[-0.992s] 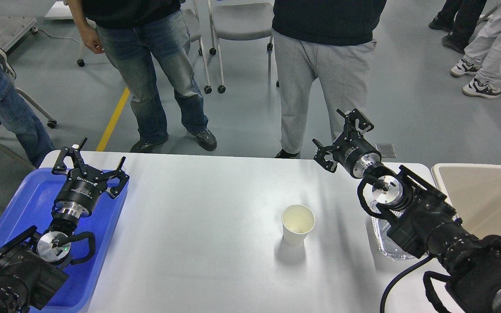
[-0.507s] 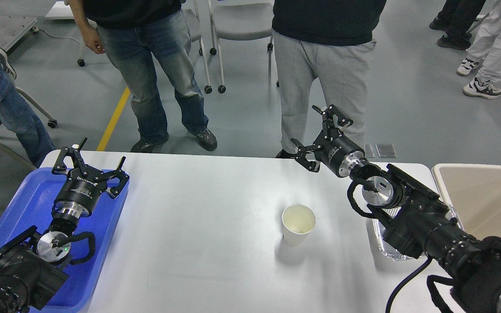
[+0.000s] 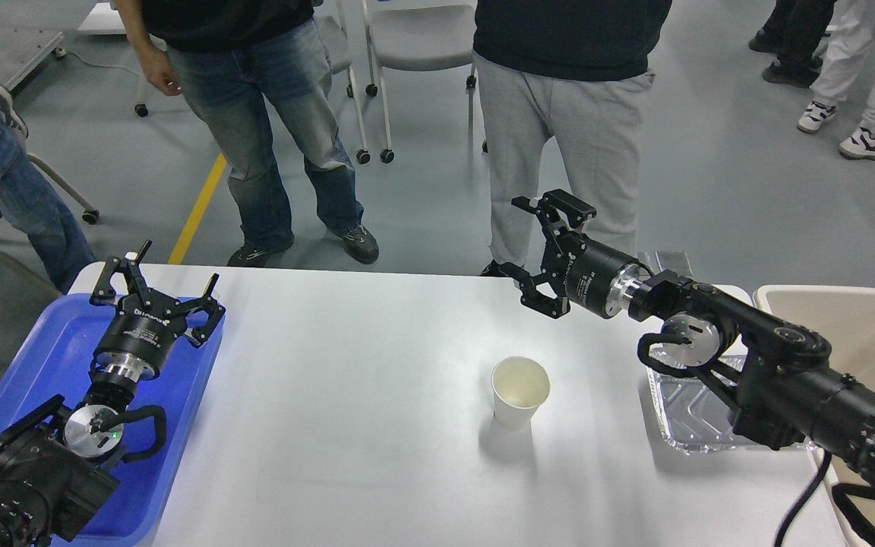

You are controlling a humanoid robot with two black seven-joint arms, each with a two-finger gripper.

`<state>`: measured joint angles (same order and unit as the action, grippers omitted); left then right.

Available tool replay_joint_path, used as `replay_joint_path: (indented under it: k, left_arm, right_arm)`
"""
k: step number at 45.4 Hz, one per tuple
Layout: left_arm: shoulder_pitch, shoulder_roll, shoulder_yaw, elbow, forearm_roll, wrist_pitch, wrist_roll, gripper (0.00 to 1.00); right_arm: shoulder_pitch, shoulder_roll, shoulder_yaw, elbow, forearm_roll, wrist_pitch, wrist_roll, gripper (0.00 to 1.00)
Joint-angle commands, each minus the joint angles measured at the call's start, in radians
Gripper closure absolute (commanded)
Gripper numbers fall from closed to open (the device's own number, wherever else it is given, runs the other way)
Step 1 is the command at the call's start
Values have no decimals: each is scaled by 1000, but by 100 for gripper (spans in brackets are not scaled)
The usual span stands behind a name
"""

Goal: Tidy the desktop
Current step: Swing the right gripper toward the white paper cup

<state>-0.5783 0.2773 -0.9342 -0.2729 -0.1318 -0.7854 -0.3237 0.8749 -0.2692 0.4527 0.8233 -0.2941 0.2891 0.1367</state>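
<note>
The left arm's bulk hides much of the glossy blue plastic tray at the near left; the left gripper above it is spread wide, empty. The smooth white desktop fills the near view, bearing an upright paper cup mid-table. At right, a crinkled foil tray lies partly behind the right arm. Farther, the right gripper gapes wide, empty.

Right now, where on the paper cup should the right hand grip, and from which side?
Grip the paper cup across its side wall, just below the rim. It stands upright, open and clear on all sides, so the open right hand, hovering beyond it, should come down from the right side.
</note>
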Motion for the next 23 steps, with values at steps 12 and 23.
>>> replay_joint_path:
  k: [12,23]
  left_arm:
    - [0,0,-2,0,0,0,0,0]
    - [0,-1,0,0,0,0,0,0]
  right_arm:
    - [93,-179,-278,180,-376,1,0,0]
    - [187,-199,-477,203,-473,-2,0,0]
